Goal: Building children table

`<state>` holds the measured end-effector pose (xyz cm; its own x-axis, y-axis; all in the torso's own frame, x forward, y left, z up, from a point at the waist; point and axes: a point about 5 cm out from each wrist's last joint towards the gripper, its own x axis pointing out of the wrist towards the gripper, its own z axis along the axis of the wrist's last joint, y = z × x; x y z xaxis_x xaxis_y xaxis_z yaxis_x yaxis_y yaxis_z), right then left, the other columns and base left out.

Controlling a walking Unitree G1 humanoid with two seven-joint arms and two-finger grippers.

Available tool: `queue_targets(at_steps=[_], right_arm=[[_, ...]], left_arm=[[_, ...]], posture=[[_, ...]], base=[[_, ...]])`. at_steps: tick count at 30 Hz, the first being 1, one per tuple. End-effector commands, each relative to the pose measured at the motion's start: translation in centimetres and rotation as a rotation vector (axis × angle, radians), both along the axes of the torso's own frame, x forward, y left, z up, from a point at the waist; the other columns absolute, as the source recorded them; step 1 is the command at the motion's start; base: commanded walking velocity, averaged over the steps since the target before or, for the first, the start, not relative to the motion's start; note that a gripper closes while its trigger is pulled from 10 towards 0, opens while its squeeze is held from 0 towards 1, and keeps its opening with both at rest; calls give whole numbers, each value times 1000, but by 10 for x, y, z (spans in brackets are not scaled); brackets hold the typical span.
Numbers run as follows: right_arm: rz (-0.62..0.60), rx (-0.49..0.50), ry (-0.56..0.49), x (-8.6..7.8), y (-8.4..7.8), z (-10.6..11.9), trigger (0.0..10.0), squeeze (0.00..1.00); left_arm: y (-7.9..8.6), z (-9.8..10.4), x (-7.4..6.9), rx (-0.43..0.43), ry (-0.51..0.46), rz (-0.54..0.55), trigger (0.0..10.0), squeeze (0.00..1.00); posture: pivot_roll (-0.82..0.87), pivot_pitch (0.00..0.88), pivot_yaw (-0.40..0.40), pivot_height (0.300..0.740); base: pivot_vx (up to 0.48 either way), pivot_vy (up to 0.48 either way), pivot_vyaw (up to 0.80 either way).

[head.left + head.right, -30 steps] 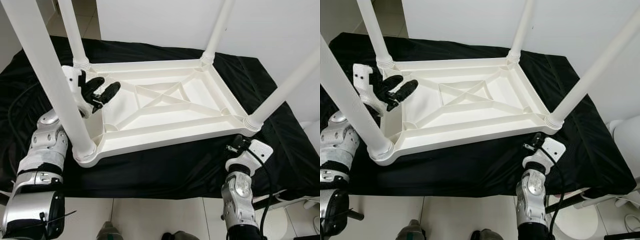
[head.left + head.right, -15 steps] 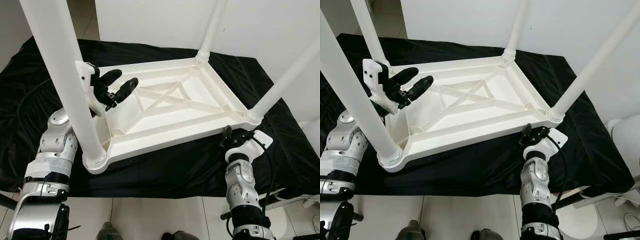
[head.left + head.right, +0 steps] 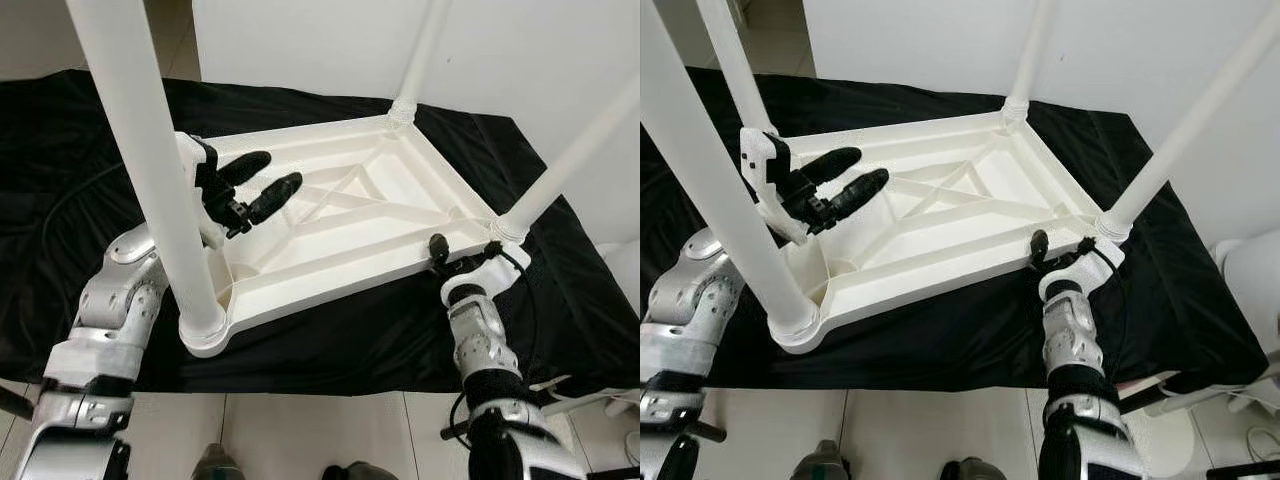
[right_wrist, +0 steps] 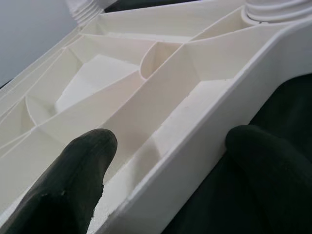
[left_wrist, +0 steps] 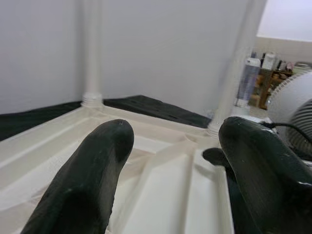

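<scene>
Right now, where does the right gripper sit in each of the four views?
Left eye view: right gripper at the near rim of the table, lower right.
Right eye view: same rim, right of centre.
Right wrist view: open, astride that rim.
Left wrist view: a dark tip at the right-hand rim, probably it.
Shared landmark: the leg socket beside it.

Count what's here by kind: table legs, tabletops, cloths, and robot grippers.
White table legs: 4
Upturned white tabletop: 1
Black cloth: 1
Grippers, left gripper and right gripper: 2
Total: 8
</scene>
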<state>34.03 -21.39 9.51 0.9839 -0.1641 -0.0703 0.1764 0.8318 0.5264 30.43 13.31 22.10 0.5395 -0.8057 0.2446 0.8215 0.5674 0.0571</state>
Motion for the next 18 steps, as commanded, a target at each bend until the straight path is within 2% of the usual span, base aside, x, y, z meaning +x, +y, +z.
queue_targets(at_steps=[1,3,6,8,10,13,15,18], right_arm=[[33,41,1,3,1,0,10000,0],[64,45,-6,7,3,2,10000,0],[185,44,-22,17,16,8,10000,0],[185,44,-22,17,16,8,10000,0],[248,22,-23,24,23,13,10000,0],[266,11,-20,28,25,15,10000,0],[285,-5,-10,36,29,23,10000,0],[296,-3,-6,39,31,26,10000,0]], left_arm=[[-12,-2,-16,48,-29,-268,10000,0],[-14,-3,-18,53,-25,-276,10000,0],[-17,-4,-24,67,-11,-298,10000,0],[-17,-4,-24,67,-11,-298,10000,0],[-21,-3,-32,75,1,-332,10000,0],[-23,-2,-36,82,3,-348,10000,0],[-28,-1,-48,93,8,-398,10000,0],[-30,0,-53,97,12,-421,10000,0]], posture=[[165,26,-111,740],[166,28,-112,740],[167,29,-110,740],[167,29,-110,740],[168,32,-109,740],[168,33,-108,740],[169,34,-105,740],[170,35,-105,740]], base=[[0,0,0],[0,0,0],[0,0,0],[0,0,0],[0,0,0],[0,0,0],[0,0,0],[0,0,0]])
